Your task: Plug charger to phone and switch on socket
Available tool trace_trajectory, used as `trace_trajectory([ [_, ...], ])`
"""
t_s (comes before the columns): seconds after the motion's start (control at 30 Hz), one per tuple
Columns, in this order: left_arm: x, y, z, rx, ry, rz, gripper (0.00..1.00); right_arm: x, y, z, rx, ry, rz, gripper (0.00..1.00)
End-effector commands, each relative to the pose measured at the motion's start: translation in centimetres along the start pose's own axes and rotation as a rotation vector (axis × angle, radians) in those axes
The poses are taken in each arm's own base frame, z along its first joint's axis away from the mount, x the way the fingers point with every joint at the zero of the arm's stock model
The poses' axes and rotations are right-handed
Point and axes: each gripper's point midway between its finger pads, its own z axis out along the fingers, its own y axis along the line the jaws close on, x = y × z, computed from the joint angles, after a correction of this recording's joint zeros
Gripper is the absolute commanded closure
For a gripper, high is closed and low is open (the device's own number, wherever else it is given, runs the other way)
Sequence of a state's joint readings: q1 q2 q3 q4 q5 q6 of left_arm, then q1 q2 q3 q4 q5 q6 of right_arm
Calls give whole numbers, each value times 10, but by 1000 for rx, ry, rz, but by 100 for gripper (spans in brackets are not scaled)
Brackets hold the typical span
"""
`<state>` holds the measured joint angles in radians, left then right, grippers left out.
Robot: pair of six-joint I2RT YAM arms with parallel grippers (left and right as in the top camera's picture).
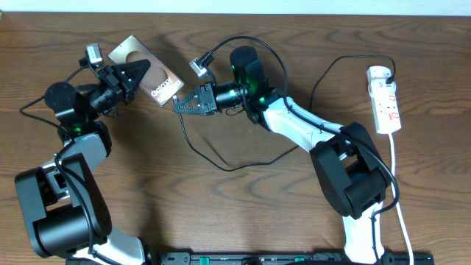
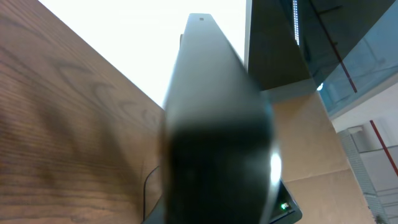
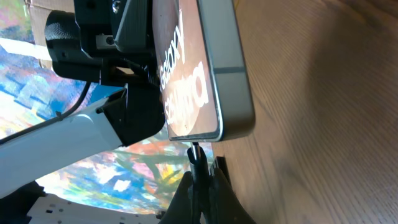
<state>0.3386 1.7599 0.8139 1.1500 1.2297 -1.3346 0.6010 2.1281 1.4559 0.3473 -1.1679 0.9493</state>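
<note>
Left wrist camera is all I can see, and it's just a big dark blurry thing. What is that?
Observer: That's the phone, edge-on; the left gripper is shut on it.
Operator: What's the other arm doing?
Observer: The right gripper pinches the charger by its plug tip, right at the phone's end edge; I can't tell if it's in.
Operator: Is anything switched on?
Observer: Can't tell; the socket lies far right, no gripper near it.
</note>
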Motion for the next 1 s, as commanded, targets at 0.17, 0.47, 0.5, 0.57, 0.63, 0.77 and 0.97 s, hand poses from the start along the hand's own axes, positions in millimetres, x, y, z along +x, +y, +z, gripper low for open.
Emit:
trace_trajectory([
  [0.17, 28, -14, 4, 42, 160, 33, 93, -7, -2, 6, 33, -40, -36, 99],
  [0.47, 26, -13, -10, 39, 180, 35, 93, -6, 0, 1, 16, -23, -34, 99],
  [0.5, 26, -13, -12, 38, 185, 35, 93, -6, -1, 0, 16, -23, -33, 99],
  [0.57, 25, -12, -16, 37, 190, 35, 93, -6, -2, -2, 18, -22, -37, 99],
  [0.63, 25, -12, -20, 36, 196, 35, 93, -5, -3, -2, 19, -17, -35, 99],
  [0.77, 28, -12, -22, 38, 214, 36, 93, -3, -3, -2, 17, -9, -47, 99],
  [0.97, 30, -12, -22, 40, 223, 36, 93, -1, -2, -1, 13, 0, -54, 99],
])
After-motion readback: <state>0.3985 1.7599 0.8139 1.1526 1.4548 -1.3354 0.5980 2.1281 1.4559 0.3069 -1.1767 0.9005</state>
